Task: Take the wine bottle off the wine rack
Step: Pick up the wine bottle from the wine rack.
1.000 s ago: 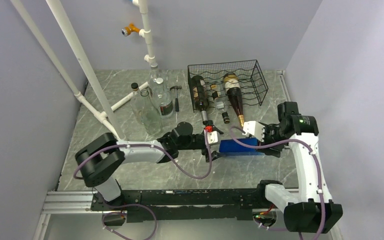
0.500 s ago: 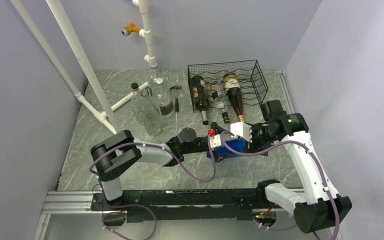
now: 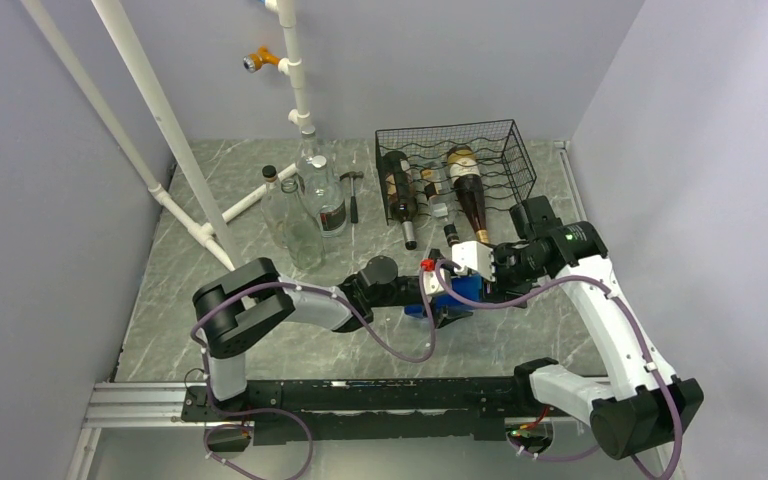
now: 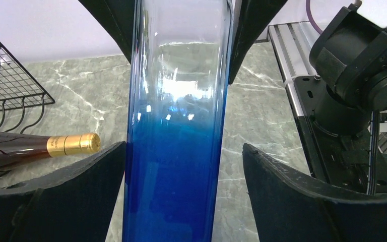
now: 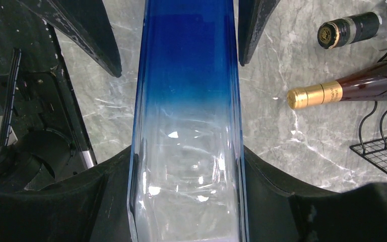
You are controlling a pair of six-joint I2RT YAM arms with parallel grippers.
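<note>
Right fingers (image 5: 277, 189) are partly closed and clamped on both sides of the clear end of the blue wine bottle (image 3: 457, 290). Left fingers (image 4: 75, 191) stand wide astride its blue end: one touches the glass, the other shows a gap. The bottle is off the wine rack (image 3: 520, 165), lying level just in front of it over the surface (image 3: 260, 340). A gold-capped bottle (image 3: 468, 195) lies in the rack.
</note>
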